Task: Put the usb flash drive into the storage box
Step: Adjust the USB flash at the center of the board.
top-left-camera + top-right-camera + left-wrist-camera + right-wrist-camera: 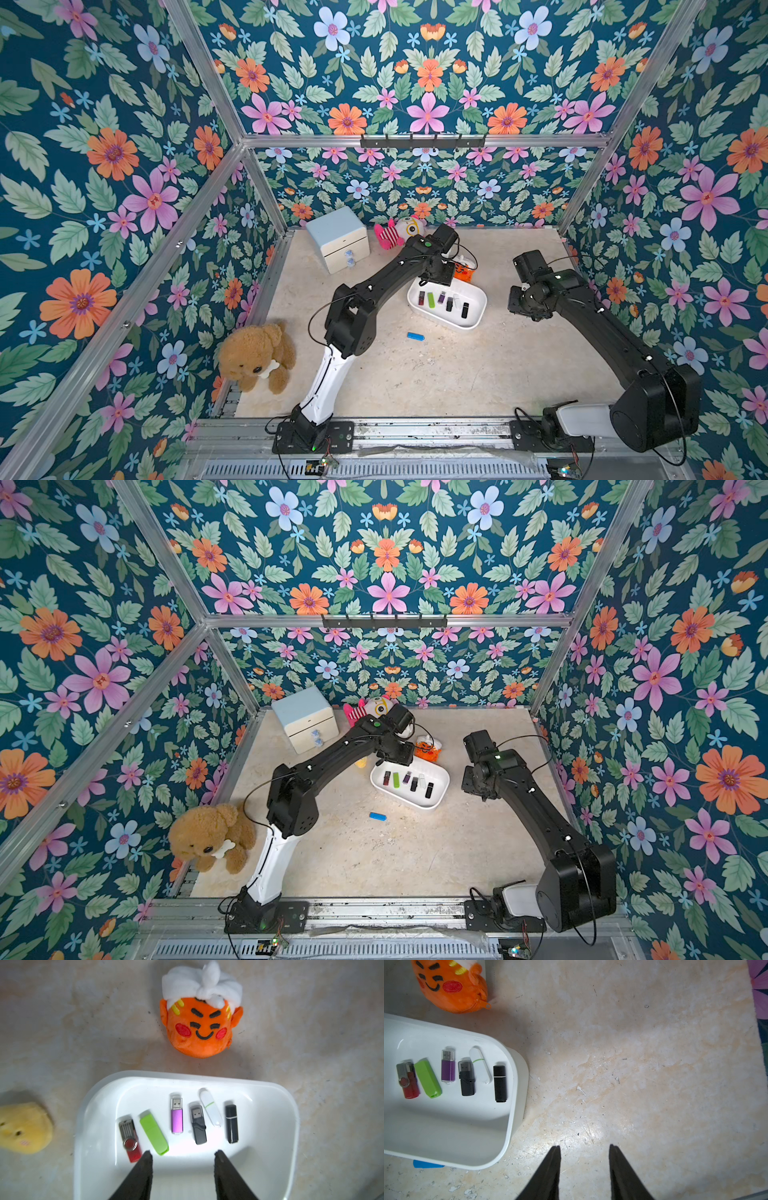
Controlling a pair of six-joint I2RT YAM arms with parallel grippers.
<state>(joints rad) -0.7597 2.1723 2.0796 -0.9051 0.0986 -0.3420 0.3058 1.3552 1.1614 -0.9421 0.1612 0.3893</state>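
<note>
The storage box [478,318] [187,1075] is a shallow white tray lying mid-table. Several usb flash drives lie in a row inside it, among them a red swivel one [129,1140], a green one [153,1132], a purple one [177,1118] and a black one [231,1124]. A blue usb flash drive [415,336] [377,816] lies on the table in front of the box. My left gripper [182,1153] hangs open over the box's inside, holding nothing. My right gripper [584,1147] stands open above bare table to the right of the box [517,1076].
An orange plush head [199,1028] [463,272] lies just behind the box. A yellow plush [22,1128] sits to its left. A drawer cabinet [338,239] and a pink-white plush toy [399,232] stand at the back, a teddy bear [257,357] at front left.
</note>
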